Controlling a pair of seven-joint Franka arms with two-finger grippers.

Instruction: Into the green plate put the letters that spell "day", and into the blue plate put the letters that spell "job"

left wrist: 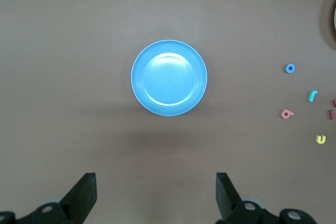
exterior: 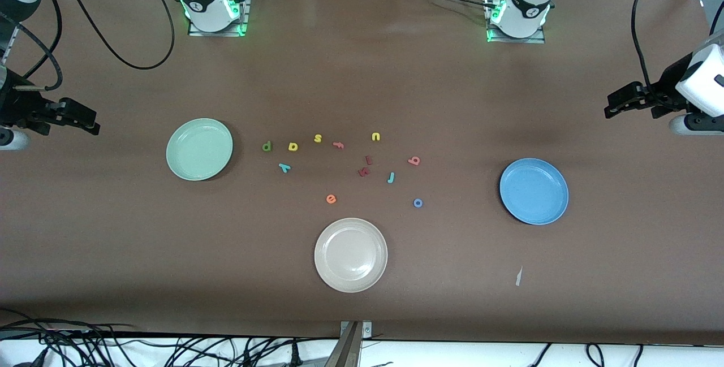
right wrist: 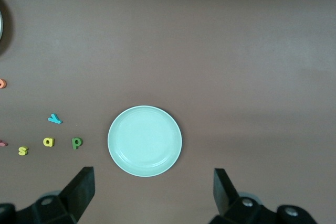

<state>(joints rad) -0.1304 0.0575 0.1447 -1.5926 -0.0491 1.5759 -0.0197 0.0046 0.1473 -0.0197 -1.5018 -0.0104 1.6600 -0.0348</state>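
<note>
Left claw [left wrist: 156, 192]: raised above the bare surface [exterior: 362, 310] at the left arm's end, fingers spread wide, grasping nothing; arm waiting. Seen also at the edge of the front view [exterior: 622, 101].

Right claw [right wrist: 152, 191]: raised above the right arm's end of the surface, fingers likewise spread, grasping nothing; arm waiting. Seen in the front view [exterior: 79, 121].

Green plate [exterior: 199, 149]: pale mint, raised rim, nothing in it; lies toward the right arm's end.

Blue plate [exterior: 533, 191]: raised rim, nothing in it; lies toward the left arm's end.

Cream plate [exterior: 350, 254]: nothing in it; nearest the front camera, midway along the surface.

Letters, all lying loose on the surface between the green and blue plates:
- dark green d [exterior: 267, 145], just beside the green plate
- yellow a [exterior: 293, 146], beside the d
- teal y [exterior: 284, 167], nearer the front camera than the d and a
- yellow s [exterior: 318, 138]
- salmon f [exterior: 338, 144]
- yellow u [exterior: 375, 137]
- two dark red letters [exterior: 366, 166], close together
- teal j [exterior: 391, 177], beside the dark red pair
- salmon-pink b [exterior: 414, 160], toward the blue plate
- blue o [exterior: 418, 203], nearer the front camera than the b
- orange e [exterior: 331, 199], near the cream plate

Scrap of pale paper [exterior: 518, 276]: nearer the front camera than the blue plate.
</note>
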